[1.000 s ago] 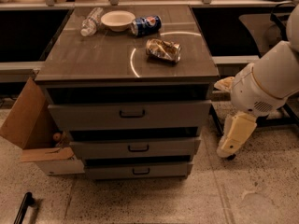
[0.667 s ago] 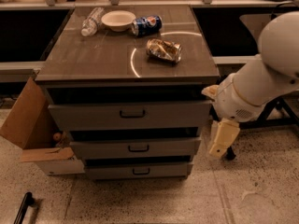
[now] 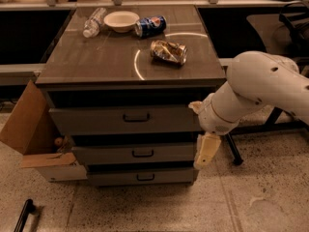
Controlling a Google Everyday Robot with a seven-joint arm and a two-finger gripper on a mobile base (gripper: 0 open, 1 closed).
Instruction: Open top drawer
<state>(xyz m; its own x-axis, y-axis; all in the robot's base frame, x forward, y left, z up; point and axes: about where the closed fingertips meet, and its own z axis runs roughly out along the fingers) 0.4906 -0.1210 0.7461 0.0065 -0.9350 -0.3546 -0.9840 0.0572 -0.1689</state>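
Three drawers sit under the counter [image 3: 87, 62]; we judge all of them shut, fronts roughly flush. Our arm [image 3: 260, 88] reaches in from the right, off the cabinet face, leaving the pull path open. Top drawer [image 3: 87, 122] is just below the counter edge, with bare floor ahead of it. Cardboard box [image 3: 29, 129] leans at the left side, clear of the drawer's travel. Claw [image 3: 206, 151] hangs pointing down at the right front corner, level with the middle drawer [image 3: 96, 154]; it's wide open. Handle [image 3: 135, 117] is at centre, up and well left of the claw. Wrapper [image 3: 168, 51], can [image 3: 150, 26] and bowl [image 3: 121, 20] sit back from the front edge.
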